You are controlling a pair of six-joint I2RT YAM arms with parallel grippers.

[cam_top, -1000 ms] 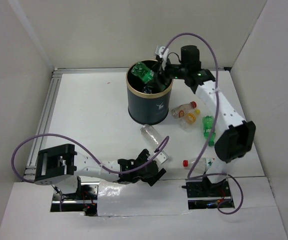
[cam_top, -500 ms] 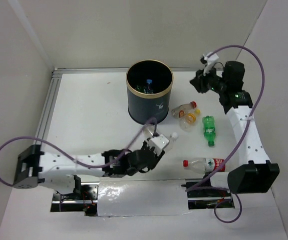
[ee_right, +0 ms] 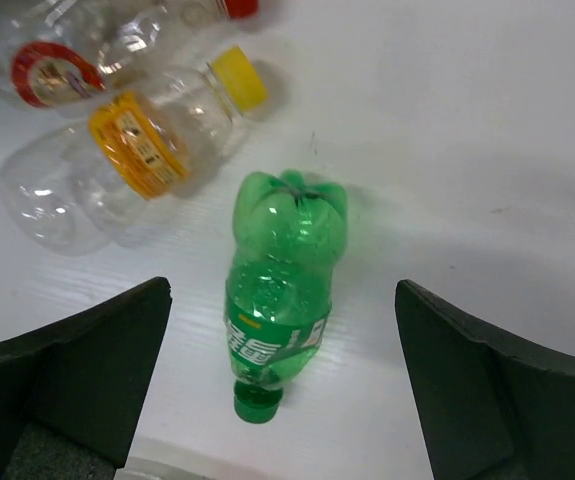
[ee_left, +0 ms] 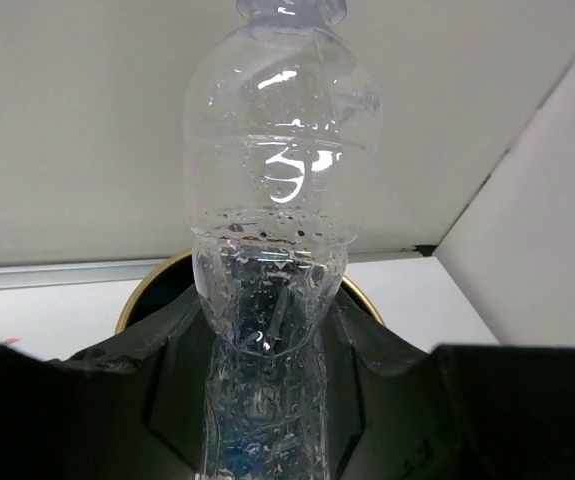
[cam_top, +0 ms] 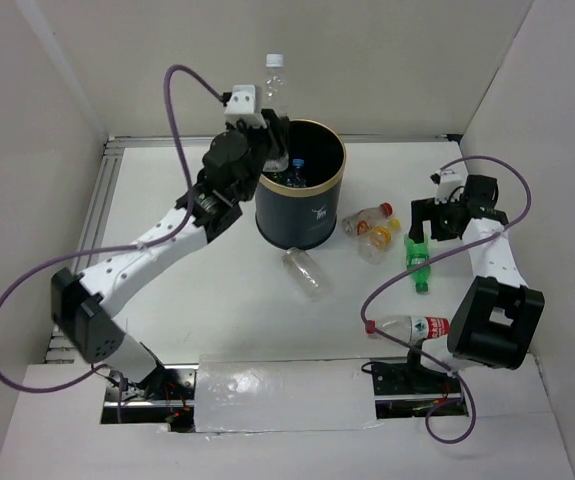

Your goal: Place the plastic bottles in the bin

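Observation:
My left gripper (cam_top: 273, 148) is shut on a clear plastic bottle (cam_top: 275, 88) with a white cap, held upright above the left rim of the dark bin (cam_top: 312, 215). In the left wrist view that bottle (ee_left: 272, 200) rises between the fingers, with the bin's gold rim (ee_left: 135, 302) behind it. Bottles lie inside the bin. My right gripper (cam_top: 425, 220) hangs open over a green bottle (ee_right: 285, 270) lying on the table, one finger on each side and not touching it. Beside it lie a yellow-capped bottle (ee_right: 147, 150) and a red-labelled clear one (ee_right: 57, 65).
A crushed clear bottle (cam_top: 305, 272) lies in front of the bin. A red-capped labelled bottle (cam_top: 409, 327) lies near the right arm's base. White walls close in the table on three sides, and a metal rail (cam_top: 92, 225) runs along its left edge.
My left arm took the clear bottle from the near table and lifted it over the bin. My right arm left the bin, swung right and came down open over the green bottle.

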